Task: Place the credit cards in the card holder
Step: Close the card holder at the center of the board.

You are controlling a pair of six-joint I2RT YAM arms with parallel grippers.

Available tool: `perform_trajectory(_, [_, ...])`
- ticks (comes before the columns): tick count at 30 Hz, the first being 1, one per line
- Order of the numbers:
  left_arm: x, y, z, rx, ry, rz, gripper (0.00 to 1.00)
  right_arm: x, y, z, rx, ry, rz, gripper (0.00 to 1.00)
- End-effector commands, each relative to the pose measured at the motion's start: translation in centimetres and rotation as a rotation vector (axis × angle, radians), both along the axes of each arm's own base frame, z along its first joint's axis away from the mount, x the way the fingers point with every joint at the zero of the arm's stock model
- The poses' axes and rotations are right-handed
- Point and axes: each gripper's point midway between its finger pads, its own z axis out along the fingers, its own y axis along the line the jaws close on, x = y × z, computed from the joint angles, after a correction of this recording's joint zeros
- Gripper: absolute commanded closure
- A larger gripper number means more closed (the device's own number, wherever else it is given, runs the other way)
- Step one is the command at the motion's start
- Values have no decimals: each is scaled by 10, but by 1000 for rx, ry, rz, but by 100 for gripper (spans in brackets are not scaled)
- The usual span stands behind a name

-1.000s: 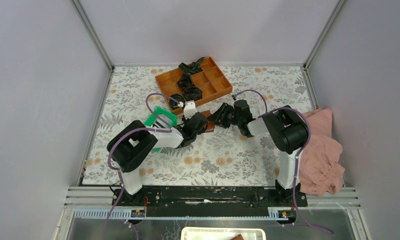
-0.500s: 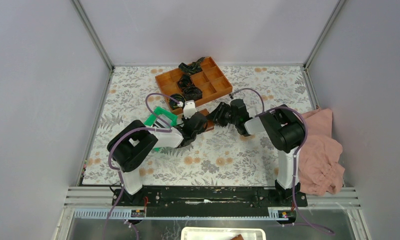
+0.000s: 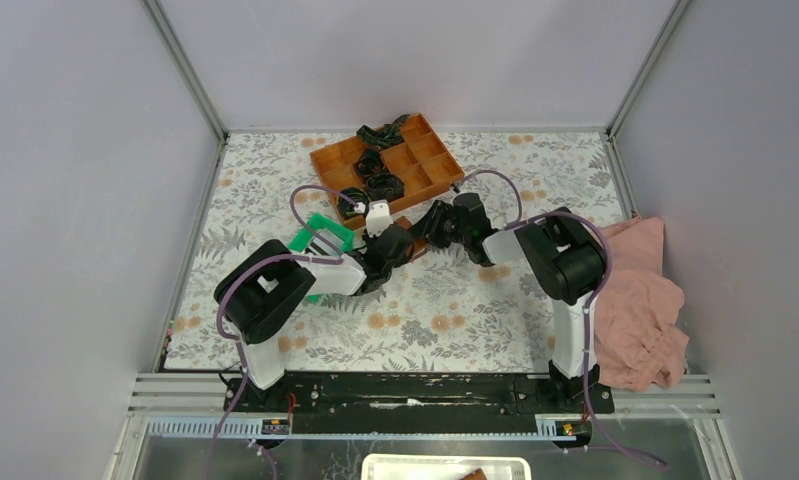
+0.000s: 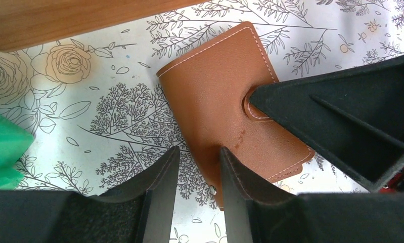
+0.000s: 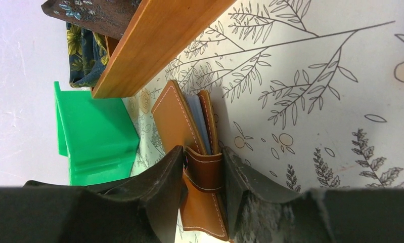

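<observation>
The right gripper (image 5: 204, 162) has shifted left, closing onto the card holder (image 4: 215, 96).

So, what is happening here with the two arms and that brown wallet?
Both arms work on the brown card holder, which lies on the floral tablecloth beside the orange tray. The left gripper has one finger over its edge, jaws apart. The right gripper has its fingers on both sides of the snap tab, seemingly pinching it. A pale blue card edge shows between the covers.
</observation>
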Motion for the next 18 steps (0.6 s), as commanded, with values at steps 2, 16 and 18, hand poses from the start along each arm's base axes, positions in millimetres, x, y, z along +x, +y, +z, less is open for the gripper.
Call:
perform_trajectory(2, [-101, 74, -100, 337, 444, -109, 59, -59, 15, -56, -131, 169, 148, 59])
perform_trajectory(16, [-94, 76, -82, 314, 391, -49, 55, -75, 20, -55, -118, 166, 199, 98])
perform_trajectory(18, [-92, 78, -73, 299, 364, -27, 53, -77, 17, -54, -107, 168, 189, 100])
